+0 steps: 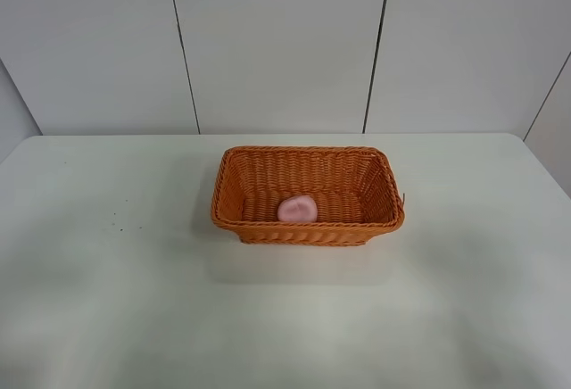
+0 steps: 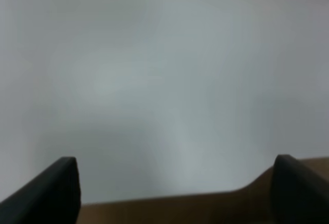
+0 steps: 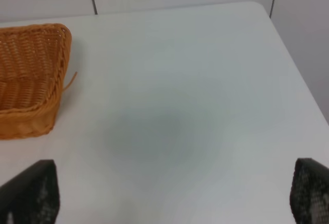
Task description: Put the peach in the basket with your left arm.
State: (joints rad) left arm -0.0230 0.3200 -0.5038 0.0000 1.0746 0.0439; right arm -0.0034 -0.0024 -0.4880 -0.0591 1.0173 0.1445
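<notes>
The pale pink peach lies inside the orange wicker basket, near its front wall, in the middle of the white table. Neither arm shows in the exterior high view. In the left wrist view my left gripper is open and empty, its two black fingertips far apart over blurred white table; peach and basket are out of that view. In the right wrist view my right gripper is open and empty, with the basket's end off to one side and apart from it.
The white table has a few small dark specks left of the basket. White wall panels stand behind the table's far edge. A brown strip shows at the table's edge in the left wrist view.
</notes>
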